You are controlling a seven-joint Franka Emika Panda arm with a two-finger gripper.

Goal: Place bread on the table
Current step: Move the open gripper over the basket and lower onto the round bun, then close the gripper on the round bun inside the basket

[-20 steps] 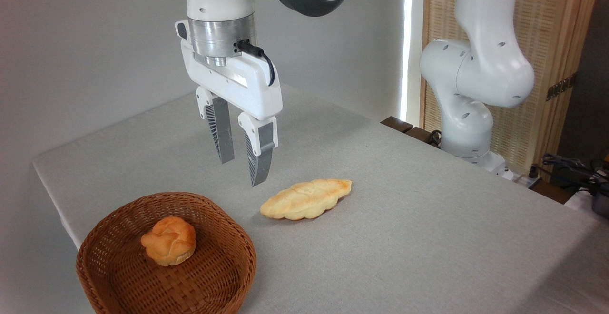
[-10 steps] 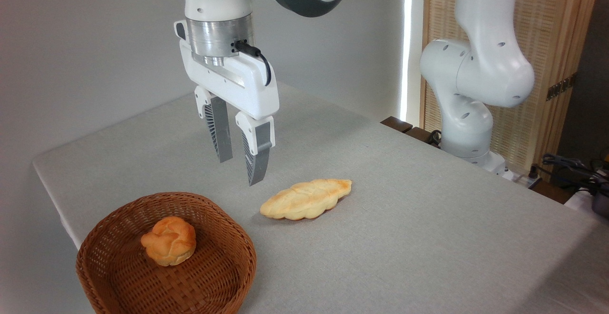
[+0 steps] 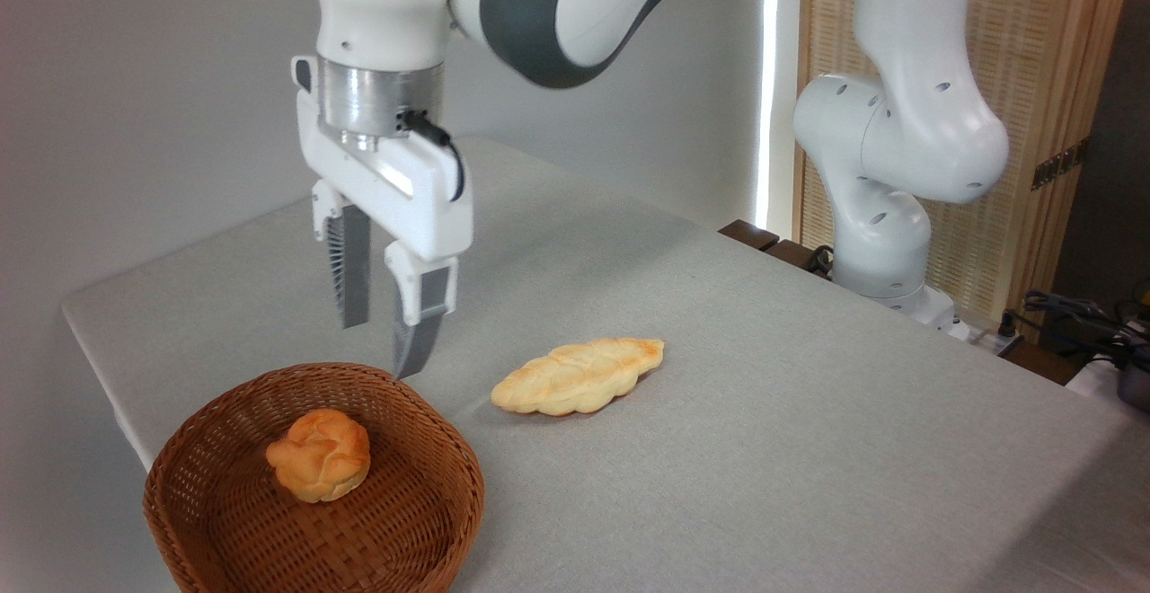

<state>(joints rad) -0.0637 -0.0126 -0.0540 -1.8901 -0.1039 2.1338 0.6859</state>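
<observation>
your bread [image 3: 318, 465], the small round knotted bun, sits inside the basket [image 3: 422, 521], a little left of the basket's middle, resting on the woven floor and clear of the walls. the basket itself stands on the table [image 3: 764, 449] at the near left corner of the grey cloth.

your gripper [image 3: 382, 349] hangs above the basket's far rim, pointing straight down. its two ribbed grey fingers [image 3: 352, 269] are spread apart with a clear gap between them and nothing in it. from this view the tip of the nearer finger lines up with the basket's back edge, but you cannot tell whether it touches the wicker. the gripper is well above the bun and not in contact with it.

to the right of the basket, apart from it, a longer pale braided loaf [image 3: 577, 376] lies flat on the cloth, angled up toward the right.

further right of the basket, at the far edge of the table, the arm's white base [image 3: 885, 243] stands in front of a slatted wooden screen [image 3: 1033, 126].

no brand, label or writing can be read anywhere on the arm, the basket or the cloth.
</observation>
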